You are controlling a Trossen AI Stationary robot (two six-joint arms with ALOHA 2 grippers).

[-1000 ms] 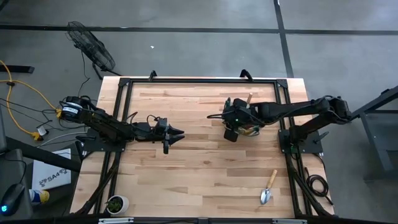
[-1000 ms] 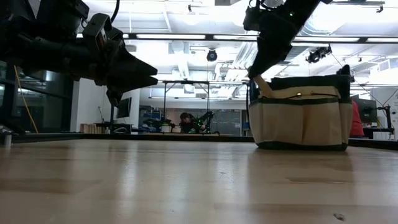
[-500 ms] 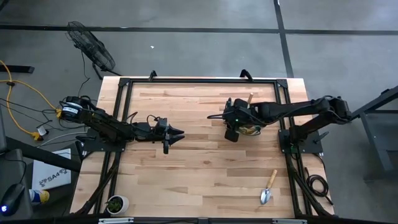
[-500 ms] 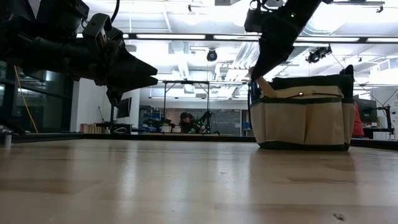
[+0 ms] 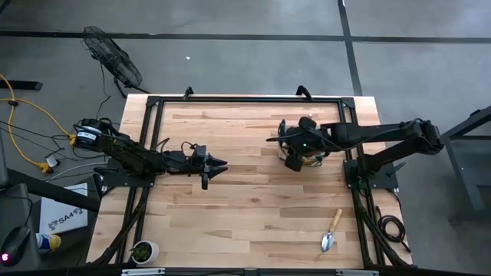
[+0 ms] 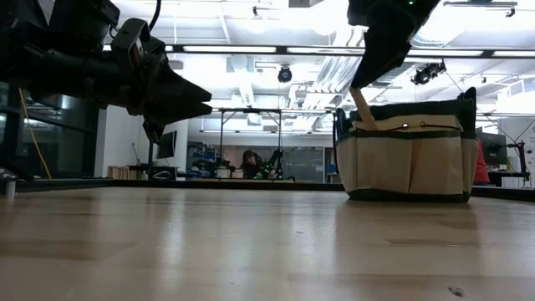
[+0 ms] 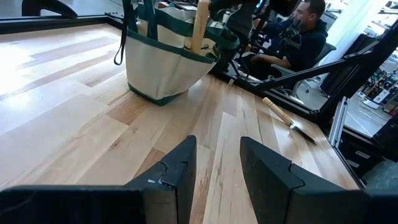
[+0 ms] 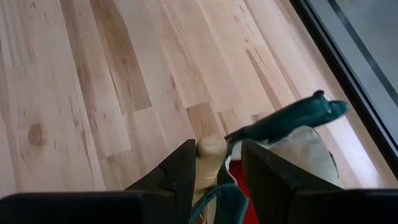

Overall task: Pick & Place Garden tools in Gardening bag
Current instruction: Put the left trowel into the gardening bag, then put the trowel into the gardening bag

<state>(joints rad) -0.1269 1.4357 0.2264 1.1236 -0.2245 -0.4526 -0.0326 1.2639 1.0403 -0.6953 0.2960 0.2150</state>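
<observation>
Just now the right pincer (image 8: 216,171) spread, lifting off the wooden handle (image 8: 209,149) left inside the bag (image 6: 405,155); one trowel (image 5: 331,231) remained on the tabletop (image 5: 245,199).

We see white box (image 5: 63,217) on floor, left of table, dark letters on it, maybe "SA4". We read no other words.

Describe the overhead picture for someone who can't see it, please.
Seen from above, the right gripper hangs over a gardening bag near the wooden table's right side. The left gripper waits mid-table, and one trowel lies near the front right corner.
</observation>
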